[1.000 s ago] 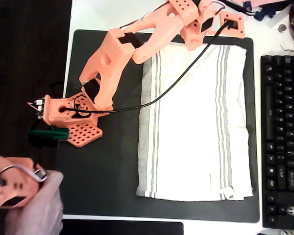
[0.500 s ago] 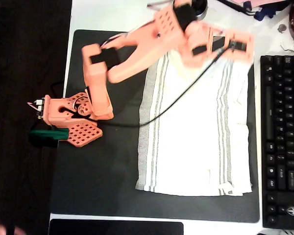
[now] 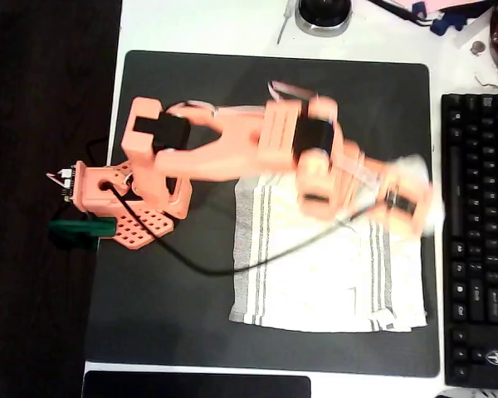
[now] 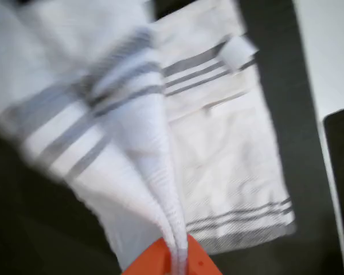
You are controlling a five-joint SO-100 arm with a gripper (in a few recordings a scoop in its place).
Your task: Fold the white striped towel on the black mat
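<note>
The white striped towel lies on the right half of the black mat. Its far edge is lifted and drawn over the rest, so the visible cloth is shorter. My gripper hovers blurred above the towel's right side, near the grey stripes. In the wrist view the orange jaws are shut on a pinched ridge of the towel, which rises in a fold above the flat part with its small tag. The mat shows as a dark strip beside the cloth.
A black keyboard lies just right of the mat. The arm's orange base and a green clamp sit at the mat's left edge. A round dark object is on the white table behind, and a dark flat item lies at the front.
The gripper swung from the mat's far right corner toward the front, pulling the towel's far edge with it. The hand at the lower left has left the picture.
</note>
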